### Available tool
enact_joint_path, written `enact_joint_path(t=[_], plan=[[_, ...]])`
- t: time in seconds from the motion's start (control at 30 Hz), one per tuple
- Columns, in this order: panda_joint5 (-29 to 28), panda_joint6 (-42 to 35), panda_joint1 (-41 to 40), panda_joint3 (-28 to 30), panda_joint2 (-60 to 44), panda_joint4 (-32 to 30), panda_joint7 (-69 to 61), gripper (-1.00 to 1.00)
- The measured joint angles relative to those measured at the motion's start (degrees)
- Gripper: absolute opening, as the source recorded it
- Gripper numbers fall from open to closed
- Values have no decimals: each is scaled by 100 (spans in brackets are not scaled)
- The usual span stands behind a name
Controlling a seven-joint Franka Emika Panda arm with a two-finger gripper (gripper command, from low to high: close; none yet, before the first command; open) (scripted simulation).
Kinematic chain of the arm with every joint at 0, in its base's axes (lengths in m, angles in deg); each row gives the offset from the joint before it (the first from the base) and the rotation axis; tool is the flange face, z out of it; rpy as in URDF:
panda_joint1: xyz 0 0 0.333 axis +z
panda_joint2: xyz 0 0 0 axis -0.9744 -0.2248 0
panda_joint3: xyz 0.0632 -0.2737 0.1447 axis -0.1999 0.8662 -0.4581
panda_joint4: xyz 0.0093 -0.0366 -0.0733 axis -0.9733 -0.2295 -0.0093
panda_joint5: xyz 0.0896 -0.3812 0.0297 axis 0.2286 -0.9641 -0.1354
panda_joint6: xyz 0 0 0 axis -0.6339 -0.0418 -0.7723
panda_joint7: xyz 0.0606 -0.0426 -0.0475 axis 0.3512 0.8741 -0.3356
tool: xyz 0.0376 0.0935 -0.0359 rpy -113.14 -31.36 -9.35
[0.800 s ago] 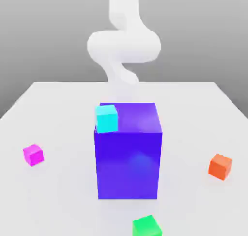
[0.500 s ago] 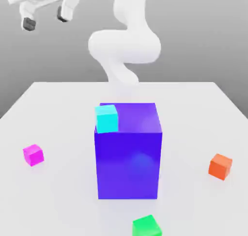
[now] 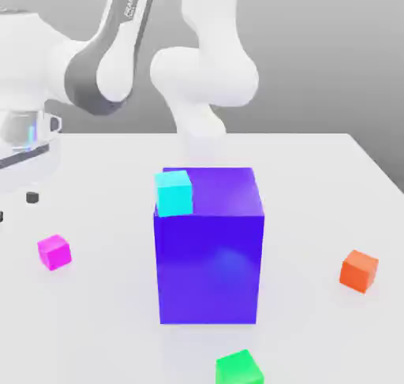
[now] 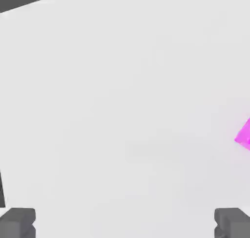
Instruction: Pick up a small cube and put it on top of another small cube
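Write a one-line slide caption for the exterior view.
Panda arm's open gripper hangs above the table near the magenta cube; a cyan cube sits on the big blue block.

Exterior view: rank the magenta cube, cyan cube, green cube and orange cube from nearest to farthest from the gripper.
From the gripper, open at the exterior view's left edge:
1. Magenta cube, on the table just below it.
2. Cyan cube, atop the big blue-violet block, centre.
3. Green cube, bottom edge.
4. Orange cube, far right.
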Motion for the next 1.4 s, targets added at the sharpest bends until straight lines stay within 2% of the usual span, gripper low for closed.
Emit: enact_joint_path(t=[0.17, 0.37, 0.4, 0.67, 0.8, 0.9, 1.03, 1.1, 1.4], plan=[[149, 541, -618, 238, -798, -394, 1013, 0], [783, 1511, -1177, -506, -2019, -210, 653, 0], [823, 1636, -1273, -612, -2172, -181, 622, -100], [792, 1551, -1212, -543, -2049, -205, 648, -100], [314, 935, -1006, -221, -1282, -357, 1006, -100], [-42, 608, -874, -216, -911, -364, 1236, -100], [-786, 597, -132, -579, -792, -25, 800, -100], [-962, 450, 283, -814, -837, 243, 397, -100], [-976, -680, 1676, -2182, -1338, 1638, -1812, -100]])
